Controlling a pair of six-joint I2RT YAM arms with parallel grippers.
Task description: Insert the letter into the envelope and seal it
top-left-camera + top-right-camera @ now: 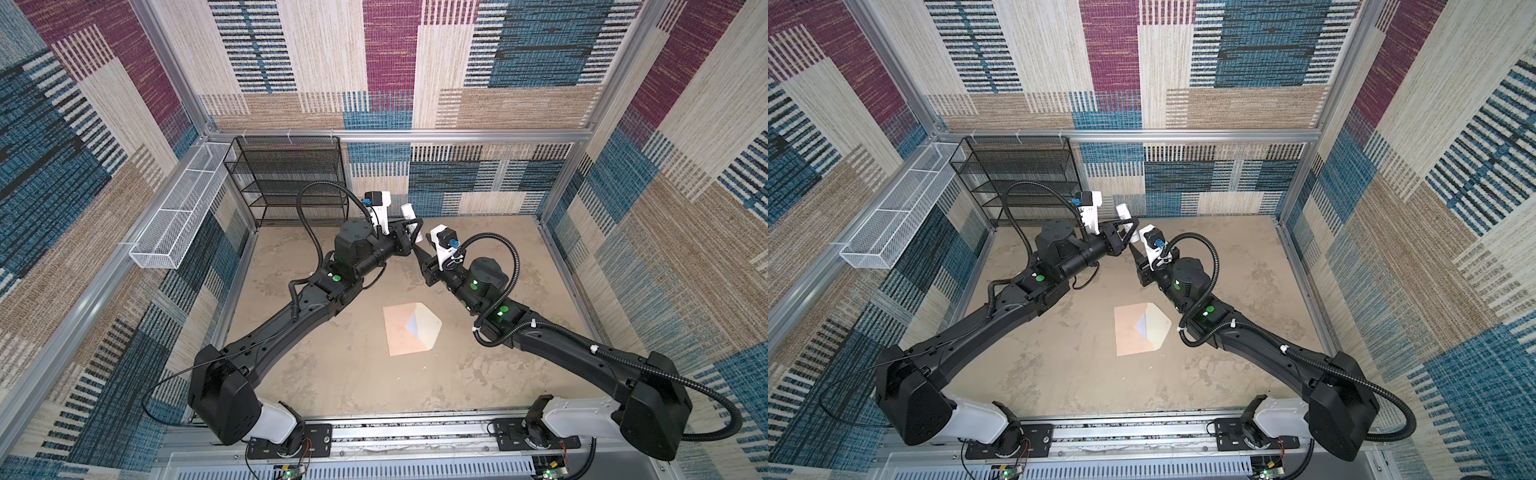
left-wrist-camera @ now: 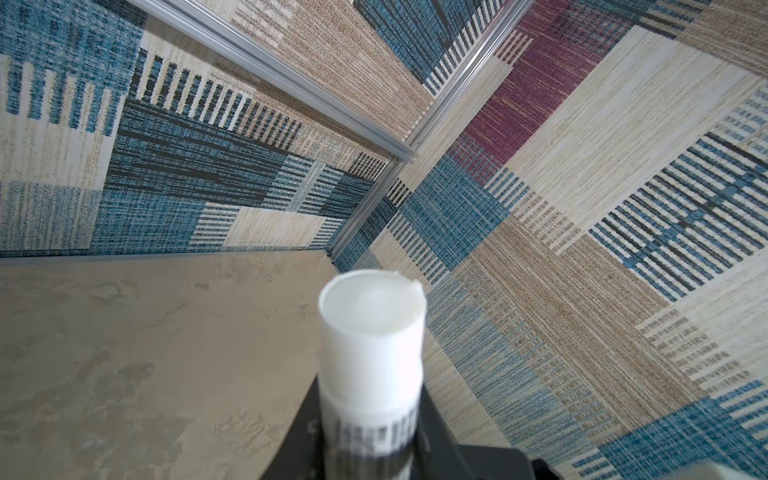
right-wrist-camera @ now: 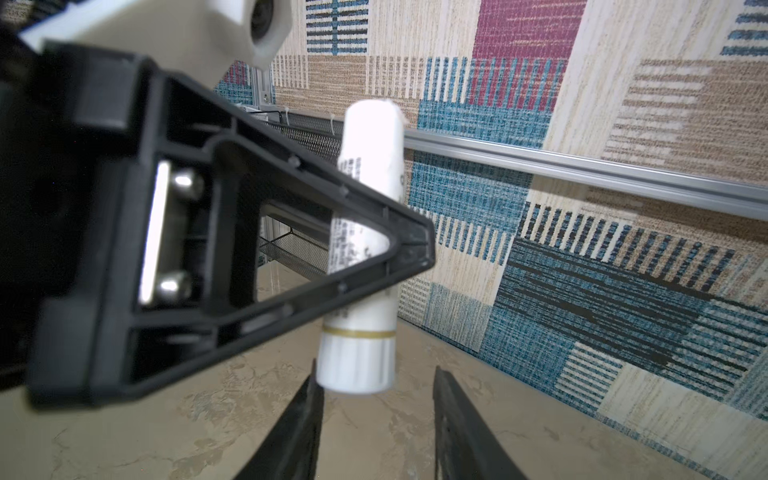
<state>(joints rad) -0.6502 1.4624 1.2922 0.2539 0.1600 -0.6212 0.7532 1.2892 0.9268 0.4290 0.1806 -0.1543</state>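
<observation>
**Left claw (image 1: 414, 227) gripping glue stick (image 3: 368, 232); envelope (image 1: 399, 338) open on counter (image 1: 332, 374)**

Left claw: clenched on the white glue stick at mid-barrel, held clear above the counter toward its far edge.
Right claw (image 3: 378, 428): released, jaws apart, just below the stick's gold-banded end; whether they touch cannot be told.
Envelope: peach, lying flat near the counter's middle, well apart from both claws, cream flap (image 1: 430, 328) open toward the right edge.
Letter (image 1: 414, 327): inside the envelope, a pale triangle showing at the mouth.
Black wire rack (image 1: 286, 178): far left corner.
</observation>
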